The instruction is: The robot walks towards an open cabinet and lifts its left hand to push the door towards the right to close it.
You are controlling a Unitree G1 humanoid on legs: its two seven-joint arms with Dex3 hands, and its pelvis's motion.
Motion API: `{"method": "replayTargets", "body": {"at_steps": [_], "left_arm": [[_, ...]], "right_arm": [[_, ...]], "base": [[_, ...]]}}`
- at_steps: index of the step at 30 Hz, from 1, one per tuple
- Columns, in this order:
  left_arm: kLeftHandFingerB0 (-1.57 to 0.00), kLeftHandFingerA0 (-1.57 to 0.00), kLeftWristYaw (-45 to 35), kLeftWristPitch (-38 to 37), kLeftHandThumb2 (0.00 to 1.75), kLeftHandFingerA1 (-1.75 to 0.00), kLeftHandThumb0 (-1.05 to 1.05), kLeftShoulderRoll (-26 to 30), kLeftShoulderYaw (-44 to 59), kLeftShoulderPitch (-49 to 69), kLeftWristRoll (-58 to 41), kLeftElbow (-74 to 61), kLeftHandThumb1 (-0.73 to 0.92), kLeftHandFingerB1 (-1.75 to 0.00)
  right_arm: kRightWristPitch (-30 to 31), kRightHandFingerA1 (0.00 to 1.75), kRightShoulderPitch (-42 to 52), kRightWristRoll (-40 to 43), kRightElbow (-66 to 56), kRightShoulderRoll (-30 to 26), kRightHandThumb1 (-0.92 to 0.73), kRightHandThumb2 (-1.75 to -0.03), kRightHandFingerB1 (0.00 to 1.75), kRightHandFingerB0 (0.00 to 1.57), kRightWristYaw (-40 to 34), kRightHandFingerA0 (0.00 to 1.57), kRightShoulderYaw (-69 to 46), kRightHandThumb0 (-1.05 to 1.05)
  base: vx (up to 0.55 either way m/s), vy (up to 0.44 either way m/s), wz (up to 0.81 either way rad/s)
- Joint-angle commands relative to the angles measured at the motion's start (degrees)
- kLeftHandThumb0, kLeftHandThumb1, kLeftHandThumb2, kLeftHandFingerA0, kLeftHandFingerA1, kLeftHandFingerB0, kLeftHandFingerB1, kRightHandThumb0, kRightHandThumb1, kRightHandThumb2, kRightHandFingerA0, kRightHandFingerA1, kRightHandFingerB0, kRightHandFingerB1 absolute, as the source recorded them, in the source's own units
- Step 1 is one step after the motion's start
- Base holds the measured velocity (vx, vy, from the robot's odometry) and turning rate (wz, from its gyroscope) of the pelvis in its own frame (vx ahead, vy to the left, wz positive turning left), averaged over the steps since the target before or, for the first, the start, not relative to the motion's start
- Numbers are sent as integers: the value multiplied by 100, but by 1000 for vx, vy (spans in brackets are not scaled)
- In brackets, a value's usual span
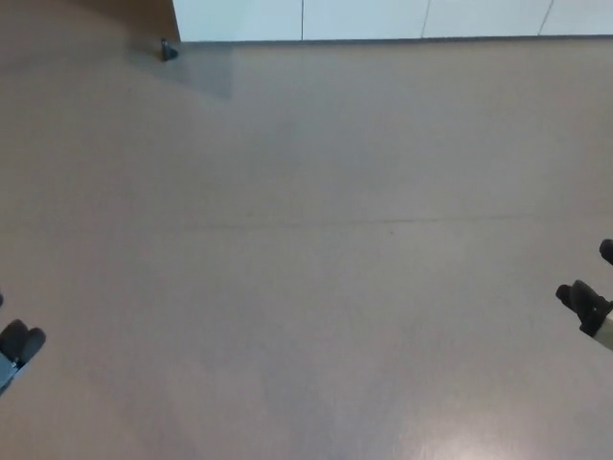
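The head view looks down on a wide stretch of plain brown floor (306,249) with a faint seam line running across its middle and a pale glare of light near the bottom edge. Along the top edge runs the white base of the cabinet (364,17), split by thin vertical lines into several panels; only this lowest strip shows, so the door to be pushed cannot be picked out from here. At the cabinet's left end a darker brown surface (124,11) fills the top left corner, and it cannot be told whether that is the open door or a wall. Just below that corner a small dark object (168,50) stands on the floor, too small to identify. The left hand (17,343) shows only as dark fingertips at the lower left edge, low and well apart from the cabinet; whether it is spread or closed cannot be told. The right hand (589,302) enters at the right edge as two dark fingertips set slightly apart, holding nothing visible, its state likewise unclear.
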Motion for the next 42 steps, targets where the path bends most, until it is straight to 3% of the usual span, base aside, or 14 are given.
{"method": "replayTargets", "body": {"at_steps": [1, 15, 16, 17, 18, 42], "left_arm": [[-46, -66, -109, -143, 57, -47, -12, 73, -75, -11, -87, 32, 62, -41], [-47, -69, -3, -147, 57, -48, -12, 99, -149, -39, -92, 83, 62, -41], [-46, -68, -15, -147, 57, -47, -11, 102, -155, -37, -94, 85, 62, -41], [-46, -68, -18, -148, 57, -47, -11, 103, -158, -36, -95, 86, 62, -41], [-46, -68, -21, -146, 57, -47, -11, 103, -160, -35, -99, 85, 62, -41], [-50, -73, -163, -233, 58, -49, -13, 173, -302, 68, -112, 241, 63, -43]], "right_arm": [[28, 73, 8, 134, -1, -104, -50, -92, 54, 18, 4, 50, -14, -6], [-81, 75, 30, 89, 66, -92, -49, -93, 58, 24, -94, 53, 72, -5], [-76, 75, 26, 108, 76, -97, -70, -62, 53, 29, -82, 52, 66, -6], [-75, 75, 24, 114, 80, -99, -70, -62, 53, 29, -79, 52, 64, -6], [-77, 71, 22, 115, 91, -107, -49, -92, 56, 21, -67, 46, 67, -5], [-208, 72, 330, 154, 97, -92, -50, -93, 58, 25, -41, 49, 163, -8]], "base": [[257, -53, 20], [341, -80, 3], [349, 2, -8], [357, 14, -20], [378, 24, 59], [452, 22, 1]]}}
